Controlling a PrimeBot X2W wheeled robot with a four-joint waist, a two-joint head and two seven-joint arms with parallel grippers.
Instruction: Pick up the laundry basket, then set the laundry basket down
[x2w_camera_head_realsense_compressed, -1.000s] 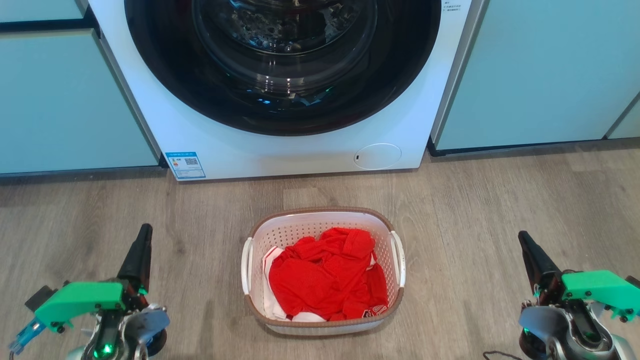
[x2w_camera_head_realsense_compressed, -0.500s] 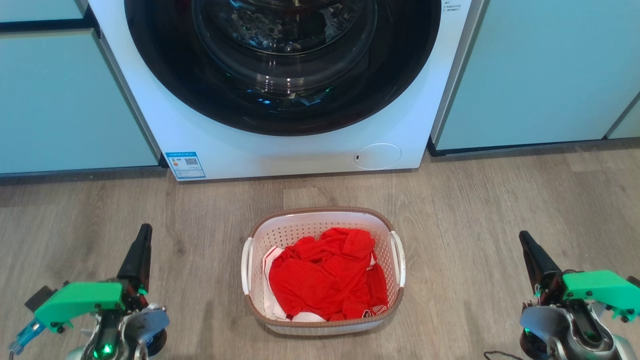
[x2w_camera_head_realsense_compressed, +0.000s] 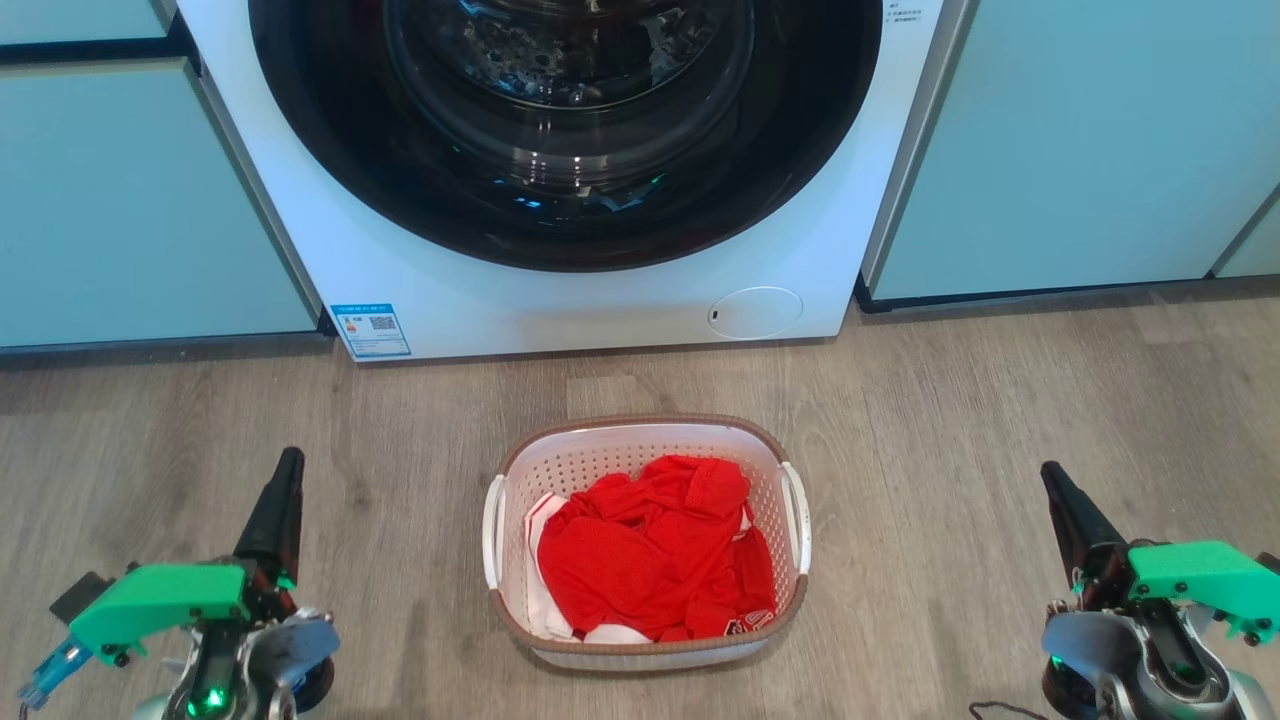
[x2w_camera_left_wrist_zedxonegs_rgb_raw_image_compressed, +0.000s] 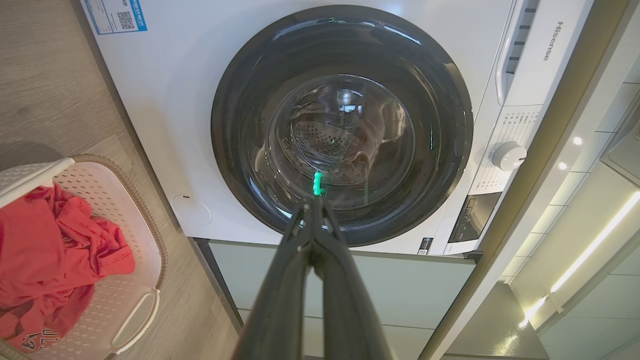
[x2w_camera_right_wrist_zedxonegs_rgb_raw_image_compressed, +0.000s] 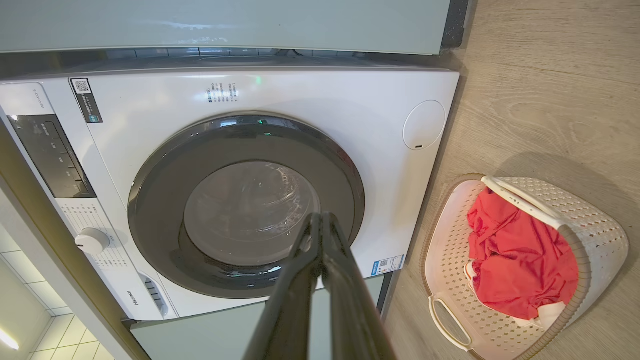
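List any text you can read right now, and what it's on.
"Hisense": top panel of the washing machine.
Blue QR sticker on its lower front: too small to read.
Control-panel markings: too small.
Print on the red garment in the laundry basket: partly hidden, unreadable.

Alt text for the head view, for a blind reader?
A white laundry basket of red clothes sits on the wood floor before a washing machine. The left gripper and right gripper, both shut, stand apart from it at either side.
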